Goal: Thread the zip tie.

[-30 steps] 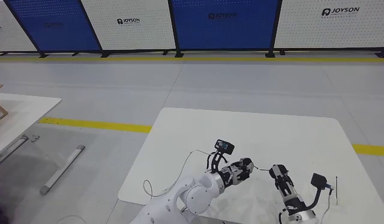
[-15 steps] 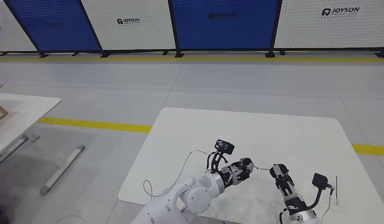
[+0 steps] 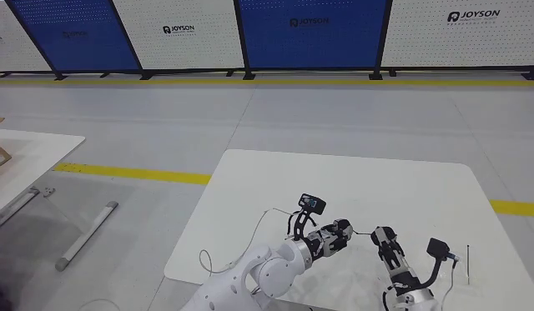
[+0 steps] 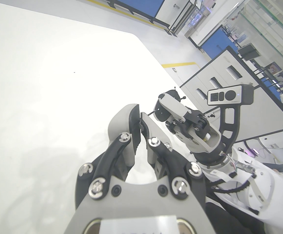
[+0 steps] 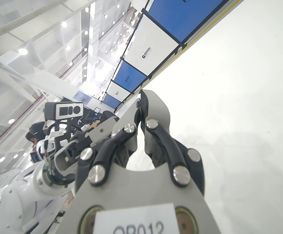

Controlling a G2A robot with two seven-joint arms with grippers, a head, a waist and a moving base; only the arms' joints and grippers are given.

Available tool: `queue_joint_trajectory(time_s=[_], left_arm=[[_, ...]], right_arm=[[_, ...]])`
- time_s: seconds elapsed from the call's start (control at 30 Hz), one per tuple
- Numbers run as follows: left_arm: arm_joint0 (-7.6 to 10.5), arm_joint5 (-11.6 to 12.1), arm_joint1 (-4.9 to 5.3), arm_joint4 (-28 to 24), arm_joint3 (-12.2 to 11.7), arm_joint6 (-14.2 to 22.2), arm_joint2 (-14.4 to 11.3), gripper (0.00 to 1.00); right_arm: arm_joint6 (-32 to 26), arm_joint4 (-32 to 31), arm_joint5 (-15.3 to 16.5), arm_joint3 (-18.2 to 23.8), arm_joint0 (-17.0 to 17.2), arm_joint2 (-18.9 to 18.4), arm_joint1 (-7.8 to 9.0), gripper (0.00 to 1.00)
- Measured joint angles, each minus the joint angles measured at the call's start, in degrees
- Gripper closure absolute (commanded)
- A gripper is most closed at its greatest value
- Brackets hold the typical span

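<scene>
Zip tie point(image 4: 150, 113) (thin, black) between left gripper point(image 4: 140, 117) and right gripper point(image 5: 139, 105)

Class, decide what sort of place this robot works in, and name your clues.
Probably a factory hall or industrial test floor: blue and white perforated partition panels, yellow lines on the grey floor, and a high ceiling with rows of lights.

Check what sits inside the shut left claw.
A thin black zip tie is pinched inside the left claw; a short stretch runs out towards the right claw. The gripped part itself is covered.
</scene>
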State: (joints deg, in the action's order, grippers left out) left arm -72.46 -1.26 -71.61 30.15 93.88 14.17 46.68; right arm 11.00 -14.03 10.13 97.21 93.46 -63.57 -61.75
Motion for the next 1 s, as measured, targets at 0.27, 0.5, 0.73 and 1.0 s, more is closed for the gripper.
queue_joint_trajectory(time_s=[0.27,0.5,0.73,1.0], left_arm=[[0.0,0.0,0.0,0.0,0.0,0.0,0.0,1.0],[0.0,0.0,0.0,0.0,0.0,0.0,0.0,1.0],[0.0,0.0,0.0,0.0,0.0,0.0,0.0,1.0],[0.02,2.09,-0.45,-3.1,-0.53,-1.11,-0.4,1.0]], right_arm=[[-2.04,0.71,1.68,-0.38,0.14,-0.53,-0.48,1.0],[-2.31,0.83,1.91,-0.45,0.11,-0.57,-0.5,1.0],[-2.31,0.83,1.91,-0.45,0.11,-0.57,-0.51,1.0],[-4.01,2.63,4.04,-0.55,0.21,-1.44,-0.91,1.0]])
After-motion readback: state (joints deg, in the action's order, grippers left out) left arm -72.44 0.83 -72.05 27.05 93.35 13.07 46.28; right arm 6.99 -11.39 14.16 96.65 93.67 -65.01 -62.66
